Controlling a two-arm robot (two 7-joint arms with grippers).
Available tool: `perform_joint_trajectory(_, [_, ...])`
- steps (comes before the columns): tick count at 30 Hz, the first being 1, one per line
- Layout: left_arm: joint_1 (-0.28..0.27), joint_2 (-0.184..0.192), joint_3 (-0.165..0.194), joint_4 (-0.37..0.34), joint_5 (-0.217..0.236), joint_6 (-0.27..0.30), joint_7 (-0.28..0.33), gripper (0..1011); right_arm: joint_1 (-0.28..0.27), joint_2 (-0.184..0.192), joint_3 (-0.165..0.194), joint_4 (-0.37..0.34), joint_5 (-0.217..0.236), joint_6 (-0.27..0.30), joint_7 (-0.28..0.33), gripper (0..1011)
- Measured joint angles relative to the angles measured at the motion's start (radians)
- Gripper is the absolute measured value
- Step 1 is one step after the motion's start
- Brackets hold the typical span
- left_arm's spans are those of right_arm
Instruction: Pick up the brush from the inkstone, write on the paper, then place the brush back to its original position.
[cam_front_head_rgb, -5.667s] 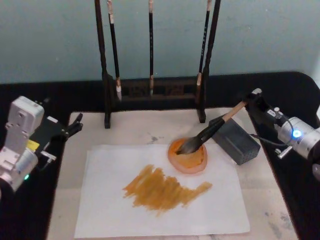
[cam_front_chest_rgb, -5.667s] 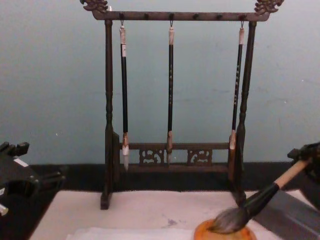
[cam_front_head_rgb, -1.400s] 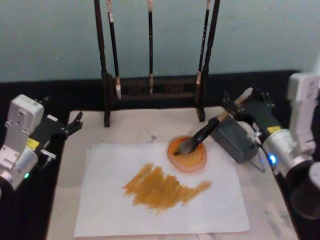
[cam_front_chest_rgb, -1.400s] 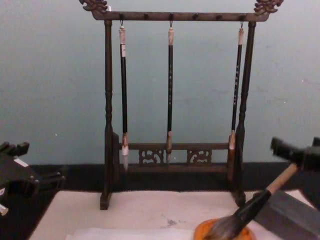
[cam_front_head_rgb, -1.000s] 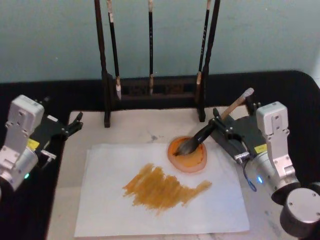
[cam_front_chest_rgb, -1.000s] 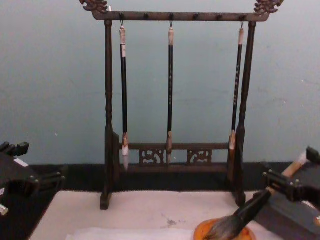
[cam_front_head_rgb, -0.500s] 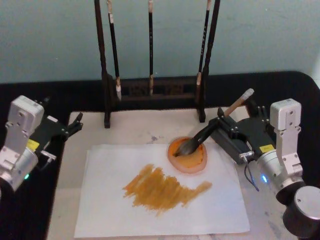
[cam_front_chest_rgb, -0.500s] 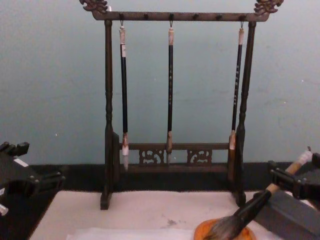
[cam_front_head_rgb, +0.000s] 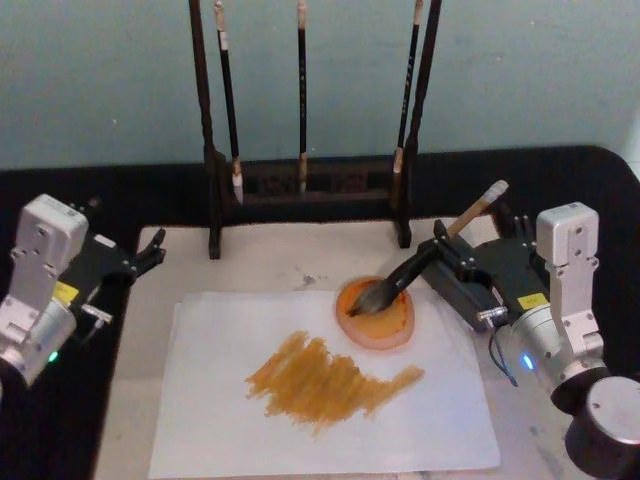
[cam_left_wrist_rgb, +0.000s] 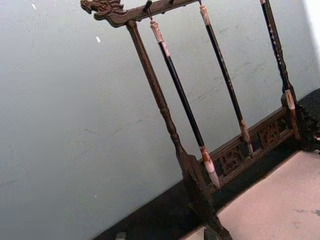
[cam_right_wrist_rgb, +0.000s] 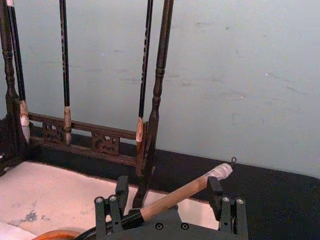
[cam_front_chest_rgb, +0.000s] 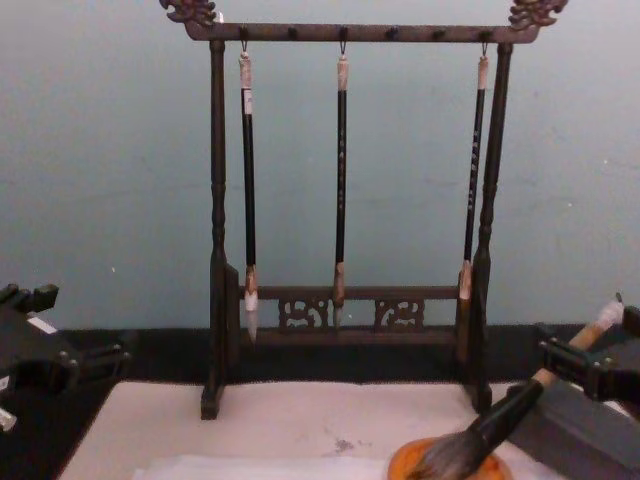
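The brush (cam_front_head_rgb: 420, 262) lies tilted, its bushy bristles in the orange inkstone (cam_front_head_rgb: 385, 322) and its tan handle leaning over the grey block (cam_front_head_rgb: 462, 292). My right gripper (cam_front_head_rgb: 480, 238) is open, one finger on each side of the handle's upper end; the right wrist view shows the handle (cam_right_wrist_rgb: 175, 196) slanting across the gap, overlapped by both fingers (cam_right_wrist_rgb: 107, 210). The brush (cam_front_chest_rgb: 500, 425) and right gripper (cam_front_chest_rgb: 592, 345) also appear low right in the chest view. The paper (cam_front_head_rgb: 220, 400) carries orange strokes (cam_front_head_rgb: 320, 380). My left gripper (cam_front_head_rgb: 148, 252) is parked open at the left.
A dark wooden brush rack (cam_front_head_rgb: 305, 180) with three slim black-handled brushes stands behind the paper. The rack (cam_left_wrist_rgb: 165, 110) shows large in the left wrist view. A black surface surrounds the pale mat (cam_front_head_rgb: 280, 255).
The right arm swung from the far right round to the near right side, its fingers now straddling the handle. The brush stays in the inkstone. The left arm has not moved.
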Motion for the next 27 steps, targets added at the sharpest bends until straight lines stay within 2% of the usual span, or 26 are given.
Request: perform_joint_trajectory(27, [0.0,0.0,0.0,0.0,0.0,0.0,0.0,1010,0.001,0.0,-0.002,0.0,-0.005,0.0,-0.004,1000])
